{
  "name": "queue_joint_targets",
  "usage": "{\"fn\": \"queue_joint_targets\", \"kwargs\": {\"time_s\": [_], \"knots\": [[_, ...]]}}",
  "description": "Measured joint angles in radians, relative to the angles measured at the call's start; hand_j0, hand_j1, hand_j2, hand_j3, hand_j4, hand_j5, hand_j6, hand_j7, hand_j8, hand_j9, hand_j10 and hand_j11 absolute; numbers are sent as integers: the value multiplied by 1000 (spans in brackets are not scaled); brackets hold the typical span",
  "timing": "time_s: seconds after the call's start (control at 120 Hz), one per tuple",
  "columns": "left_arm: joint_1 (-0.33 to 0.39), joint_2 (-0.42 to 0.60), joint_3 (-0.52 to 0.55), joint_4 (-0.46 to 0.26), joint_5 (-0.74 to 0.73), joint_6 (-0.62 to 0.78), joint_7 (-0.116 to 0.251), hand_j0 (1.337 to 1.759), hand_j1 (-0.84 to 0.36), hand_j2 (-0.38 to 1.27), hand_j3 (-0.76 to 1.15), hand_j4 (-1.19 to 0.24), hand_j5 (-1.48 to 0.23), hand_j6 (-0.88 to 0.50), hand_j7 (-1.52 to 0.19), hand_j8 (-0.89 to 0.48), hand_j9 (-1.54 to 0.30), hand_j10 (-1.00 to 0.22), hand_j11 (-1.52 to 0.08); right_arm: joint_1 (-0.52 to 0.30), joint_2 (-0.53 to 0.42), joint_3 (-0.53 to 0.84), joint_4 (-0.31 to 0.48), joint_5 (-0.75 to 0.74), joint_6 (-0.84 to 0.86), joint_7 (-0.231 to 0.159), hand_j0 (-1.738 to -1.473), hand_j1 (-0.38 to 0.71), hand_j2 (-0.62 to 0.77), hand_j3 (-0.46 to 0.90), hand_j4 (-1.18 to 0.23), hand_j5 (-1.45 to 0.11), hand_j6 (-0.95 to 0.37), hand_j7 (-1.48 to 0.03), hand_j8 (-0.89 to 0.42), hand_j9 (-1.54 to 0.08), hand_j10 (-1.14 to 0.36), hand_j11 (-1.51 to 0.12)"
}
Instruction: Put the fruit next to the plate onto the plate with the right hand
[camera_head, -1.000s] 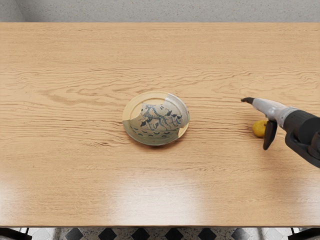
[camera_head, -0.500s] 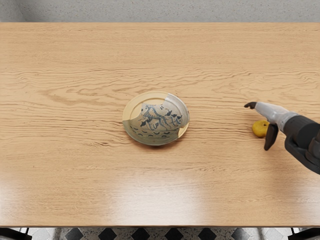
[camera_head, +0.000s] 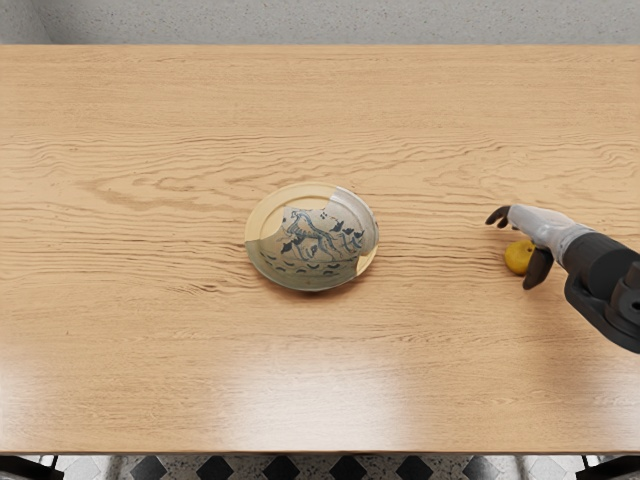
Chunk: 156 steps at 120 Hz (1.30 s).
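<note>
Right hand (camera_head: 535, 232) comes in from the right edge. The dark forearm sits low against the picture's right border, and the pale grey palm stretches toward the table's middle. The hand is over the fruit (camera_head: 517, 258), a small round yellow piece lying on the table (camera_head: 150, 330), well to the right of the plate (camera_head: 311, 236).

Fingers: apart, not clamped on anything. The long fingers (camera_head: 497, 215) reach past the fruit on its far left side, dark tips bent down toward the wood. The thumb (camera_head: 537, 270) hangs down on the fruit's near right side, its dark tip pointing at the table. The fruit lies in the gap between thumb and fingers, its upper right part hidden by the palm. The thumb looks just beside the fruit's edge; whether it touches cannot be told from this view. The same goes for the palm above the fruit. The long fingers overlap one another and are too small to count.

Fruit: resting on the wood, off the plate, no grasp readable.

Plate: round, with a cream rim and a blue-grey painted figure across its face, near the table's centre.

Table: light wood with strong grain, filling most of the view. A grey wall (camera_head: 320, 20) runs along the top and a strip of checkered floor (camera_head: 215, 468) shows along the bottom.
</note>
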Motion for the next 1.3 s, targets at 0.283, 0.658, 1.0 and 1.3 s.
{"fn": "queue_joint_targets", "kwargs": {"time_s": [0.283, 0.658, 1.0, 1.3], "knots": [[0, 0, 0, 0, 0, 0, 0, 1658, 349, 0, 0, 0, 0, 0, 0, 0, 0, 0, 0, -11, 1, -9, 0, -19, -41, 0, -1658, 21, -57, 0, -317, -406, -320, -405, -318, -406, -316, -405], [0, 0, 0, 0, 0, 0, 0, 1658, 349, 0, 0, 0, 0, 0, 0, 0, 0, 0, 0, -19, -1, -22, 0, -20, -64, 0, -1658, 54, -63, 0, -344, -442, -347, -440, -345, -441, -344, -441], [0, 0, 0, 0, 0, 0, 0, 1658, 349, 0, 0, 0, 0, 0, 0, 0, 0, 0, 0, -40, 0, -23, -4, -40, -91, 0, -1658, 146, -78, 0, -420, -541, -422, -540, -421, -541, -420, -540], [0, 0, 0, 0, 0, 0, 0, 1658, 349, 0, 0, 0, 0, 0, 0, 0, 0, 0, 0, -53, 1, -21, -17, -47, -105, 0, -1647, 270, 77, -12, -644, -836, -449, -833, -394, -851, -579, -852]]}}
